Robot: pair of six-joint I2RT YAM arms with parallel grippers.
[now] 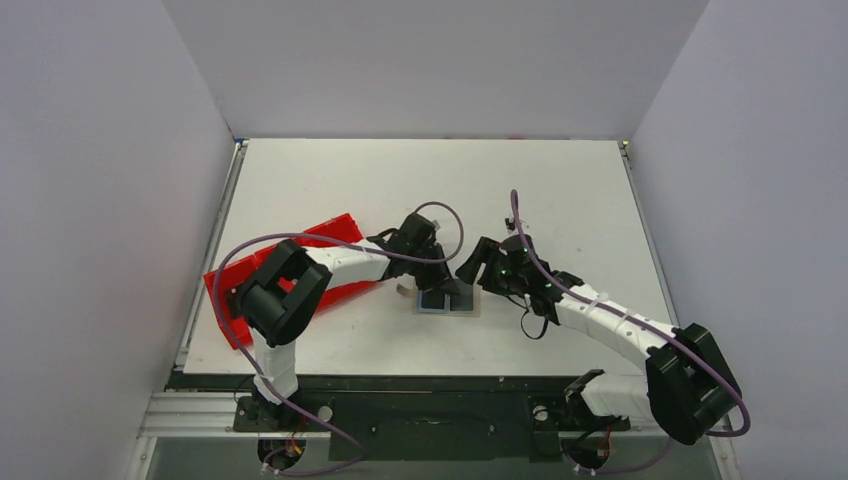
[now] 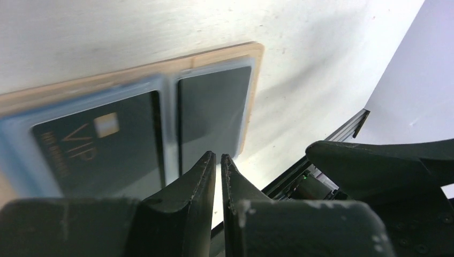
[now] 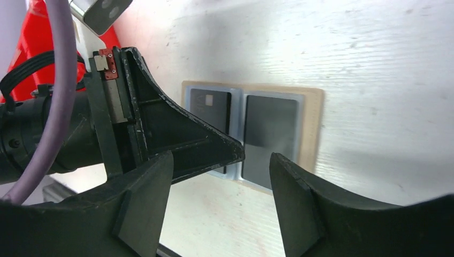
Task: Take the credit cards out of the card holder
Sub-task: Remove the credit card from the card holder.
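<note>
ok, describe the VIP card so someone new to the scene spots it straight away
On the white table, between the left fingers and right fingers, the pale grey card holder lies open. Each half holds a dark card. The VIP card bears gold "VIP" lettering and a small pale chip; the other card is plain.

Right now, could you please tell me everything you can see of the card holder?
The card holder lies open and flat on the white table, its two halves side by side. The frames look pale blue-grey, with a tan rim outside. One half holds a dark card with gold VIP lettering and a chip; the other holds a plain dark card. The left gripper, almost shut, points at the seam between the halves; contact cannot be judged.
</note>
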